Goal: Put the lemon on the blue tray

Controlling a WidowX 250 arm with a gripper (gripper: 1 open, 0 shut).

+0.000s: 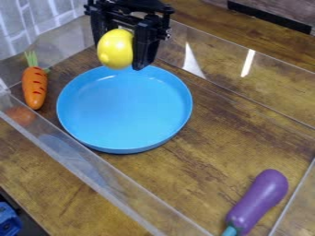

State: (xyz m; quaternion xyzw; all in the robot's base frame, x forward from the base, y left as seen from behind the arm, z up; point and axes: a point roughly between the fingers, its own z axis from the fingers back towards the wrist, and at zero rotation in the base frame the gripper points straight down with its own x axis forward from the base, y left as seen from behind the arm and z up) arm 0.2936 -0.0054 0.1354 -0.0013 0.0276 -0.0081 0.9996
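Lemon (pixel 114 48) up in the air, pinched between the black fingers (pixel 123 51), hanging over the far rim of the blue tray (pixel 123 111). Looks like the carry step, basically done. Next: probably nudge toward tray centre, lower, let go gently so no rolling off. Carrot (pixel 35 85) left, eggplant (pixel 259 203) front-right on the desk (pixel 234 120). No readable writing or labels anywhere.

Readable text: none is found.
Labels or brands: none can be made out on any object.
Numbers or signs: none are seen on the worktop (pixel 246 138).
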